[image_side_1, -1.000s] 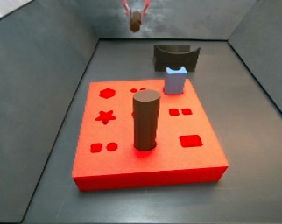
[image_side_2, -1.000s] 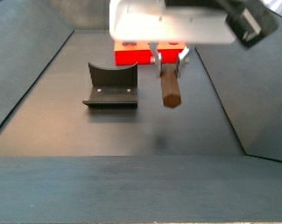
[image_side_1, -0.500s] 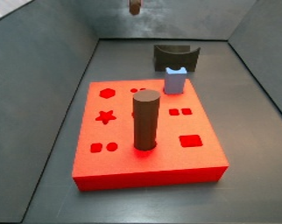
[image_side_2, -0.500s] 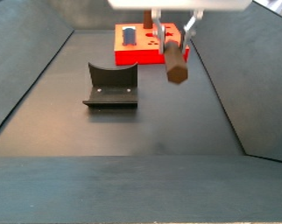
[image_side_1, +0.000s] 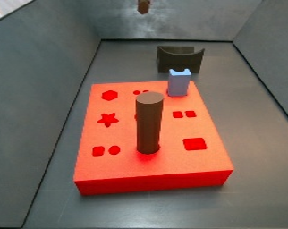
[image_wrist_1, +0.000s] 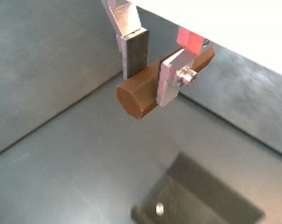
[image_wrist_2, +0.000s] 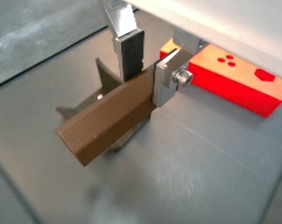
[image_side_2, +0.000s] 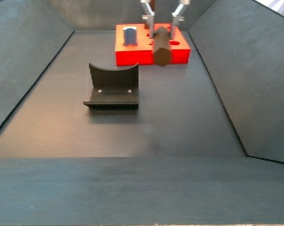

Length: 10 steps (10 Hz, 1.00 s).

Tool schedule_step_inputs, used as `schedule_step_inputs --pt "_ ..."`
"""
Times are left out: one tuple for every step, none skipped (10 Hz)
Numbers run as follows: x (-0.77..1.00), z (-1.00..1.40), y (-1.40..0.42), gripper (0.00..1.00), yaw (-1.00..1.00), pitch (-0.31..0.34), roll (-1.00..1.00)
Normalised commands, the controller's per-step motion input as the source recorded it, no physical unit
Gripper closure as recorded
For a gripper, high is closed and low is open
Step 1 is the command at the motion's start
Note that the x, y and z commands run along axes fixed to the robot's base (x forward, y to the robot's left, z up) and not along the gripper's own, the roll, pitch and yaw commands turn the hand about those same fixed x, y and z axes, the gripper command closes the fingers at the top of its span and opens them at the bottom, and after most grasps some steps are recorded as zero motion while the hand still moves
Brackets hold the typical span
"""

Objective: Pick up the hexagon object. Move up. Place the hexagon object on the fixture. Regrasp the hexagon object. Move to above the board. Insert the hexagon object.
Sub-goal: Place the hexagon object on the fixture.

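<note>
The hexagon object [image_side_2: 162, 48], a slim reddish-brown peg, hangs high above the floor with my gripper [image_side_2: 163, 18] shut across it. Both wrist views show the silver fingers clamped on the hexagon object [image_wrist_1: 137, 92] [image_wrist_2: 109, 127]; the gripper [image_wrist_1: 153, 66] [image_wrist_2: 151, 70] grips it crosswise. In a side view only the peg's near end [image_side_1: 141, 6] shows at the top edge. The dark fixture [image_side_2: 111, 86] [image_side_1: 178, 58] stands on the floor below, apart from the peg. The red board [image_side_1: 147, 134] [image_side_2: 132, 55] lies flat, with its hexagon hole [image_side_1: 109, 94] open.
A thick dark-brown cylinder [image_side_1: 149, 121] stands upright in the board. A short pale-blue peg [image_side_1: 179, 82] stands at the board's edge near the fixture. Sloping grey walls [image_side_1: 45, 54] enclose the floor on both sides.
The gripper has risen with the hexagon object still held, climbing almost out of one side view and moving higher and farther back in the other.
</note>
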Motion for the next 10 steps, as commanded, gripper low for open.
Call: schedule_step_inputs --pt "1.0 -0.11 -0.44 1.0 -0.04 0.025 0.06" --pt "1.0 -0.1 -0.35 1.0 0.0 0.038 0.09" --pt "1.0 -0.1 -0.32 1.0 0.01 0.043 0.09" --pt "1.0 -0.08 -0.25 1.0 0.02 0.054 0.11" --pt "1.0 -0.08 -0.22 1.0 0.03 0.065 0.12" --pt "1.0 -0.07 -0.18 1.0 0.03 0.074 0.13" --pt "1.0 -0.06 -0.14 1.0 0.03 0.084 0.13" --pt "1.0 -0.05 -0.11 1.0 0.03 0.098 0.12" --pt "1.0 -0.04 -0.08 1.0 0.03 0.108 0.12" --pt "0.97 -0.04 -0.06 1.0 0.03 0.118 0.12"
